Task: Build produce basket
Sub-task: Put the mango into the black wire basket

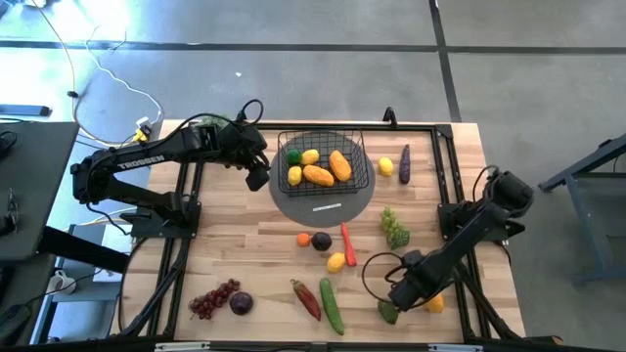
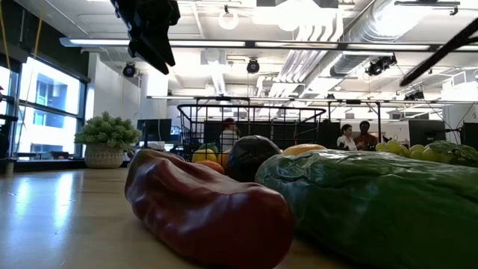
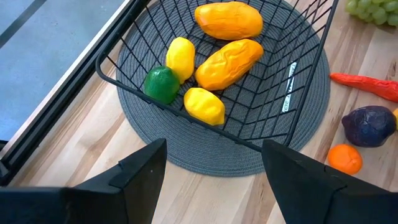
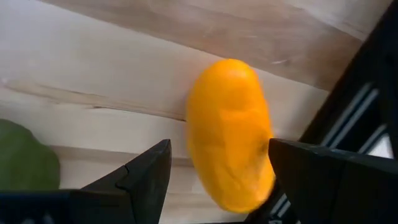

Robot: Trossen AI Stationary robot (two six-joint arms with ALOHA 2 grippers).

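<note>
Right hand (image 4: 214, 180) is hovering spread over the smooth, likely light and slippery orange mango (image 4: 230, 134) near the table's front right corner, best gripped across its narrow middle; left hand (image 3: 211, 174) is waiting spread beside the basket (image 3: 112, 65).

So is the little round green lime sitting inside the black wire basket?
Yes, the round green lime lies inside the black wire basket, beside two yellow lemons and two orange mangoes.

One basket (image 1: 325, 161), two mangoes (image 1: 329, 170) inside it, two lemons (image 3: 193, 81), one lime (image 3: 161, 84), one grey mat (image 3: 186, 146)
</note>
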